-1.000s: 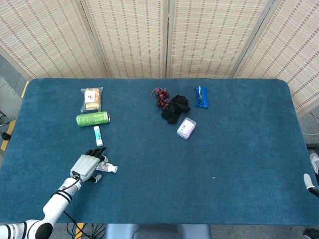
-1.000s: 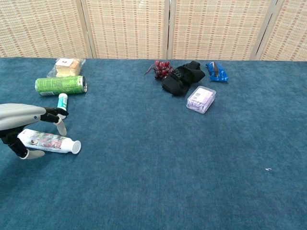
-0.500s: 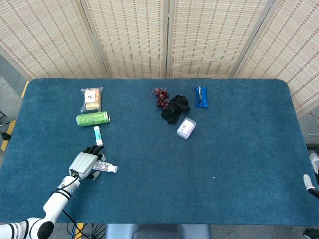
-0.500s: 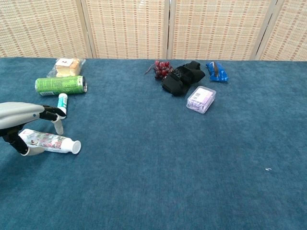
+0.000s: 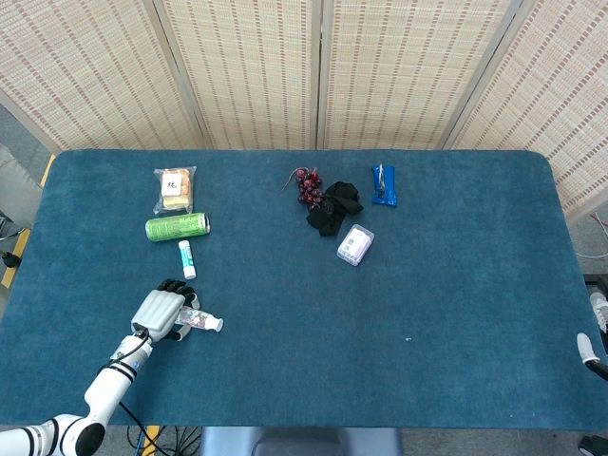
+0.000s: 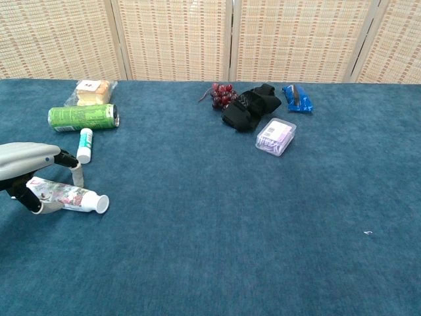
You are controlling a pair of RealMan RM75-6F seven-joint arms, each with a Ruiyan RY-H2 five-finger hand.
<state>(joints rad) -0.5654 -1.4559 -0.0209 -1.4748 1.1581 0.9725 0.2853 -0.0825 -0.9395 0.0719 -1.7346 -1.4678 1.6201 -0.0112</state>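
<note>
Left hand [image 6: 29,172]: grey shell, black fingers, low at the table's near left corner. Fingers arch over the tube [image 6: 68,195], thumb against its near side; contact appears at both sides, so the tube reads as grasped, lying on the cloth.

Tube: soft white plastic, floral print, round white cap pointing right. It lies lengthwise, slightly tilted. The head view shows only its cap end [image 5: 208,323] past the hand [image 5: 164,312]; the chest view shows nearly the full length.

Table [image 5: 456,313]: blue felt-like pile, rounded corners.

Small stick [image 6: 84,145]: white cylinder, teal label, just beyond the fingertips.

Can [image 6: 83,116]: green metal, lying on its side.

Snack pack [image 6: 91,92]: clear crinkled wrap, pale contents.

Grapes [image 6: 220,93]: dark red cluster, touching the black cloth [image 6: 248,107], soft and crumpled.

Box [image 6: 275,136]: lilac, rounded, translucent plastic.

Blue packet [image 6: 297,97]: glossy foil.

Right hand [image 5: 589,350]: a pale sliver at the head view's right edge only; its pose cannot be told.
</note>
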